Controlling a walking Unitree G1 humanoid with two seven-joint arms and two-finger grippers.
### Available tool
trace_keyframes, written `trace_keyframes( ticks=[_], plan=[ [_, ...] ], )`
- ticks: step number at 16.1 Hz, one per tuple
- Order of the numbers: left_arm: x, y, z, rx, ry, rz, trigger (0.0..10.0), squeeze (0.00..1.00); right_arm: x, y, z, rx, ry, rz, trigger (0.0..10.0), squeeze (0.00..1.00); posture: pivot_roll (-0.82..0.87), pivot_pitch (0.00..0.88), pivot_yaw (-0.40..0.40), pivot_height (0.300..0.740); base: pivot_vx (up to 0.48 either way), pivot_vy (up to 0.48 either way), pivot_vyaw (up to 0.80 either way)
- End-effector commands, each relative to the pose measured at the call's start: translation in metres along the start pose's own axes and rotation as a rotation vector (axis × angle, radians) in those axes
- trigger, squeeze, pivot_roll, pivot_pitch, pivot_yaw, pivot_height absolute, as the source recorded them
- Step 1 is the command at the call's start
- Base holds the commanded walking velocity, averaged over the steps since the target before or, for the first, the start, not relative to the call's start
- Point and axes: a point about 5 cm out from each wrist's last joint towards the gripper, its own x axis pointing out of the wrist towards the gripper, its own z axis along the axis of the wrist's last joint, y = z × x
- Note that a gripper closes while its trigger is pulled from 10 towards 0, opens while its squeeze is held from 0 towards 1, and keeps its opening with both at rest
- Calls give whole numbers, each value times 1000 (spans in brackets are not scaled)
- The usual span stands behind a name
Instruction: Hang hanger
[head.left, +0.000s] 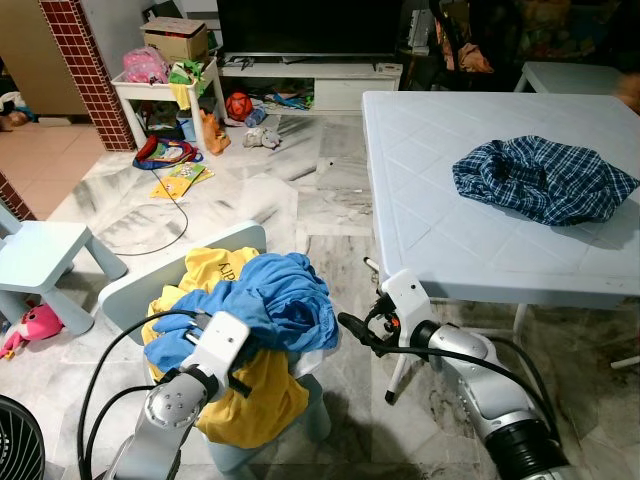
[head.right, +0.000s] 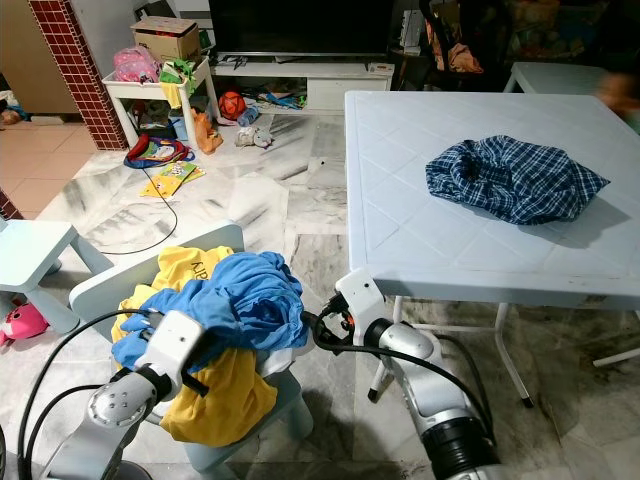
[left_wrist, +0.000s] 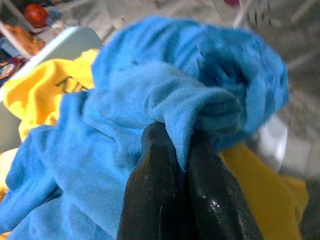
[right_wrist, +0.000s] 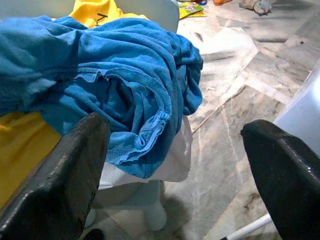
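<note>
In the eye views the blue shirt (head.left: 275, 300) lies over a yellow one (head.left: 245, 395) on a small chair (head.left: 175, 268) beside the surface (head.left: 440, 230); the left wrist view shows the left gripper (left_wrist: 186, 165) clamped on blue fabric; the right wrist view shows the right gripper (right_wrist: 175, 150) spread wide near it.

Bare floor (head.left: 345, 375) gap separates heaped chair (head.left: 130, 285) from white table (head.left: 420, 200)
</note>
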Motion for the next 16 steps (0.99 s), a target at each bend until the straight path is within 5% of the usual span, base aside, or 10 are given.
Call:
trace_keyframes(
  ticks=[1,4,7,11,12,13,14,15,16],
  plan=[
    [-4,7,15,-18,-100,67,0,0,0,-4,2,39,-30,-27,10000,0,-14,0,23,740,0,0,0],
    [-27,12,26,-71,-226,212,0,0,-7,4,5,105,-109,-37,10000,0,-9,0,19,740,0,0,0],
    [-46,0,2,-129,-188,274,0,0,-19,-5,-1,193,-210,-160,10000,0,-7,0,25,740,0,0,0],
    [-50,-16,5,-157,-214,306,0,0,-37,-24,-3,206,-261,-340,10000,0,-25,0,45,740,0,0,0],
    [-51,-12,13,-165,-230,316,275,0,-40,-25,4,206,-285,-360,10000,0,-38,0,57,740,0,0,0],
    [-48,-2,24,-165,-254,335,2941,0,-40,-26,20,181,-335,-377,10000,0,-58,0,88,740,0,0,0],
    [-44,3,29,-165,-271,338,2980,0,-38,-29,27,171,-353,-392,10000,0,-61,0,91,740,0,0,0],
    [-38,9,36,-126,-290,337,1412,0,-37,-35,35,171,-384,-423,10000,0,-66,0,107,740,0,0,0],
    [-28,16,46,-92,-321,332,3608,0,-34,-43,41,180,-408,-452,10000,0,-65,0,108,740,0,0,0]
  ],
)
